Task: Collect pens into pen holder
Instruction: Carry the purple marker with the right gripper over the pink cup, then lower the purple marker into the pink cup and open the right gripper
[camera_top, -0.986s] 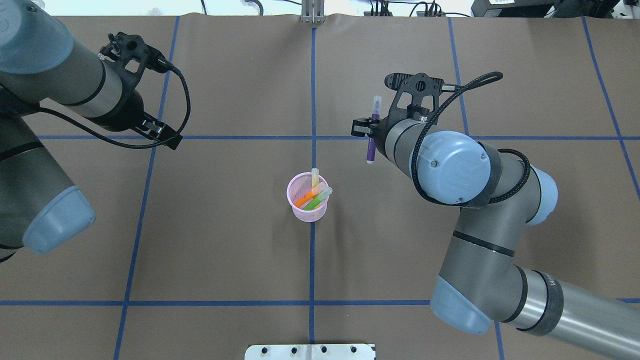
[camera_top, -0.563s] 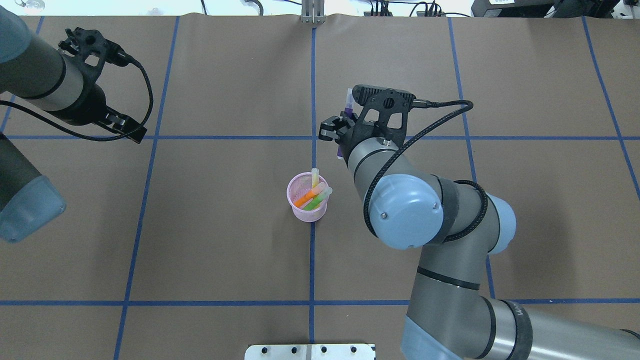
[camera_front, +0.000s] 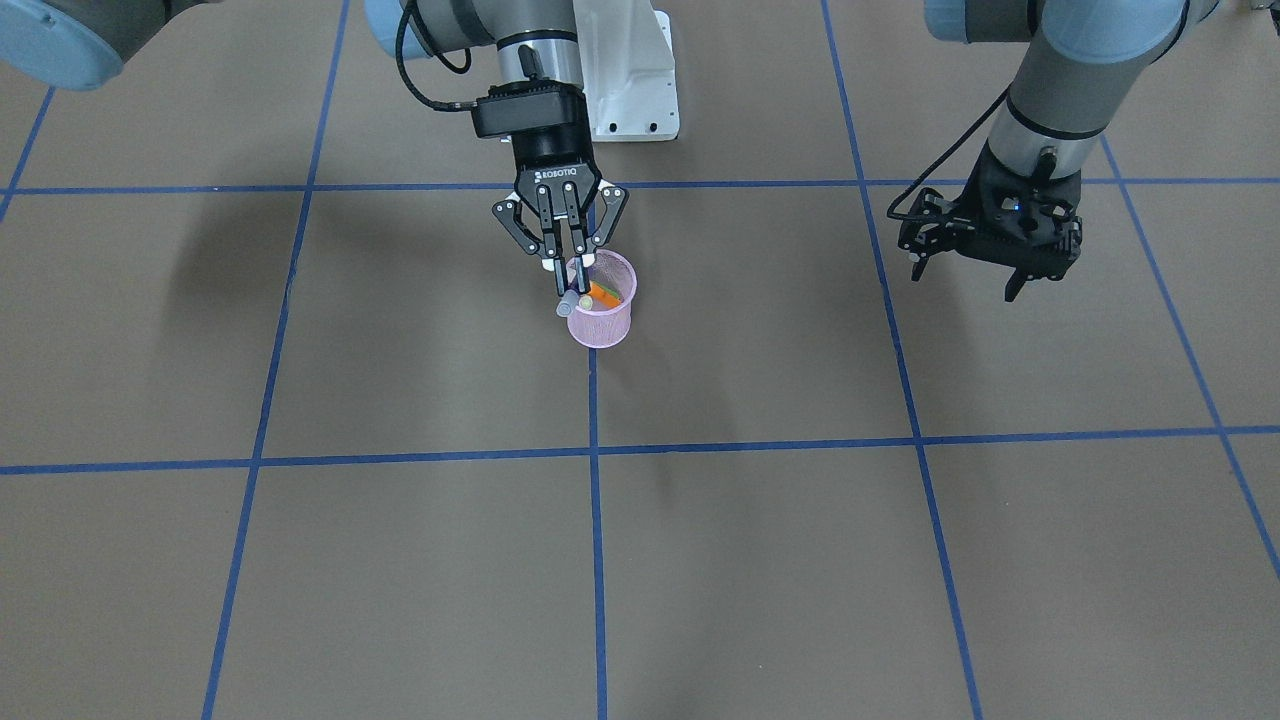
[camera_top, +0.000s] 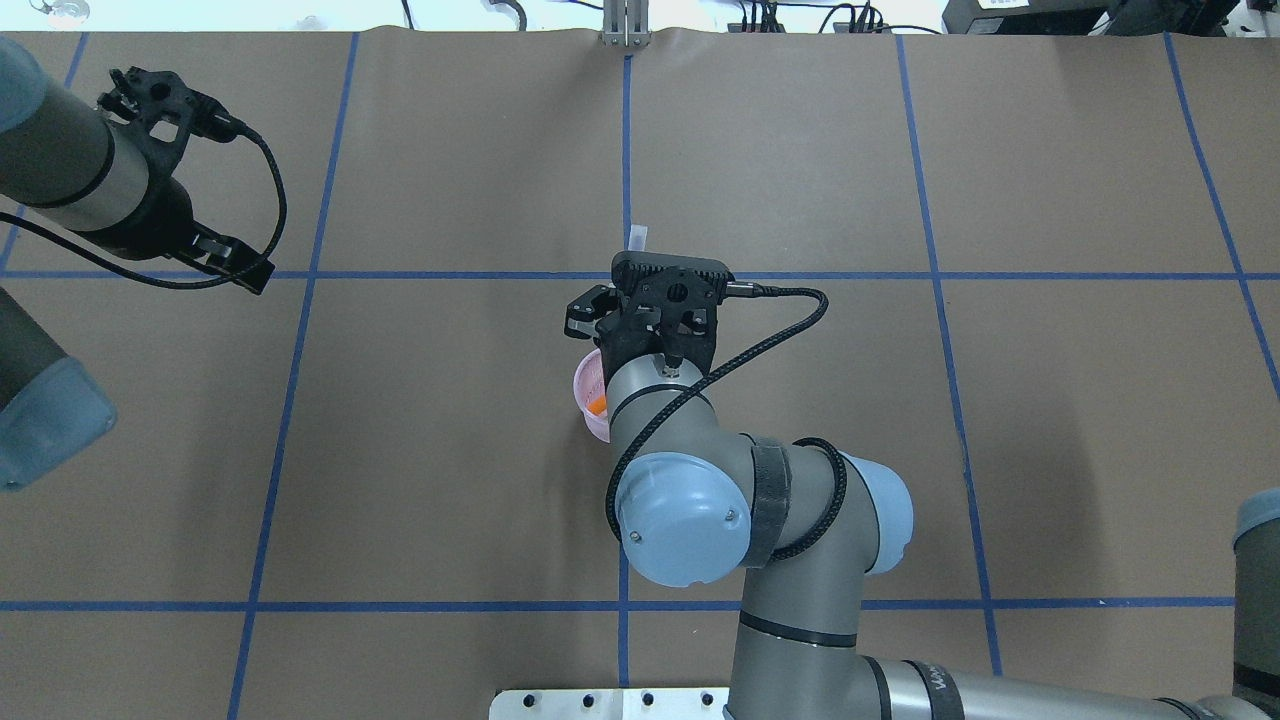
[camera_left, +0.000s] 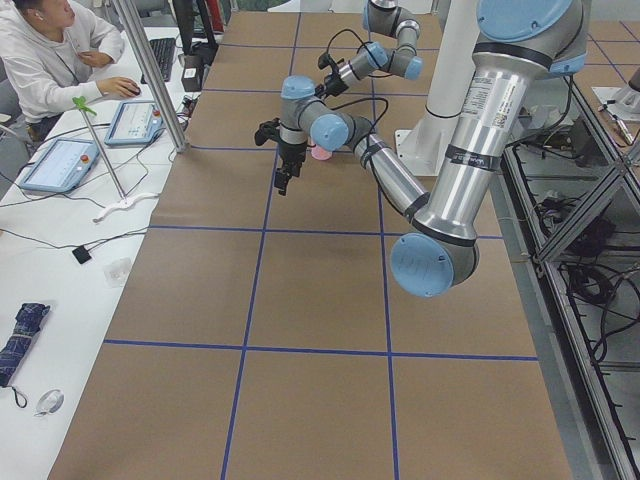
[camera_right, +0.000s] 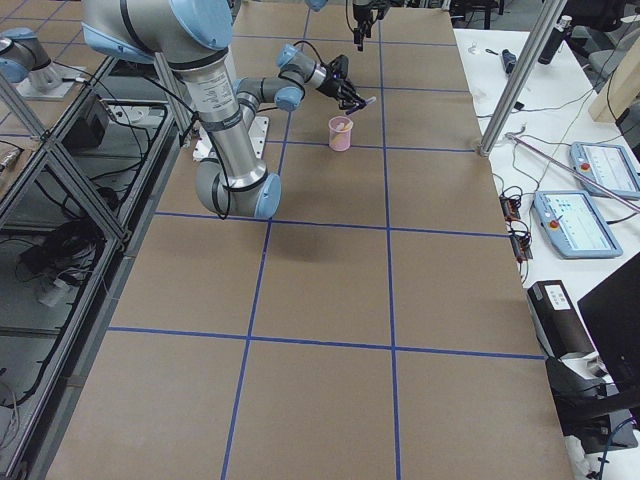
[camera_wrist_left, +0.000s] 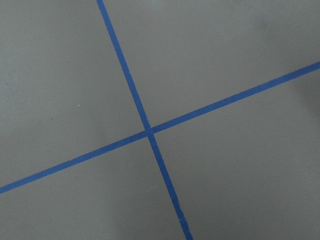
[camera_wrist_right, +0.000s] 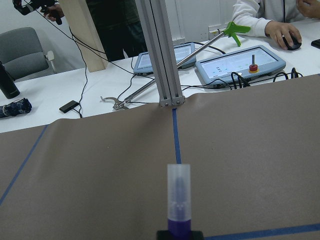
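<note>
While the right gripper (camera_front: 568, 280) hangs over the pen holder (camera_front: 600, 326) with its jaws clenched on the purple pen (camera_wrist_right: 178, 196), we judge the release to be the risky part. In the exterior right view the pen lies close to level, its whitish cap aimed at the far edge of the bench (camera_front: 800, 560), and it is not yet pointed down into the cup; if the jaws let go like this, we expect it to land across the rim and roll away over the bench.

The holder stands near the middle of the bench on the blue tape line (camera_front: 597, 520), well apart from every edge. It looks like a light mesh cup, shorter than a pen, and an orange pen (camera_front: 603, 293) already leans inside it. That leaves less of the mouth free, so a tilted pen could catch on it and hang up or bounce out.

We also worry about the fingers; seen from across the bench they overlap the rim, and a low or sideways move could nudge the cup and tip it, spilling what it holds. We cannot tell how much room lies between pen and rim.

The left gripper (camera_top: 235, 265) hangs toward the left edge, well apart; its jaws are parted, and we see no trouble from it.
</note>
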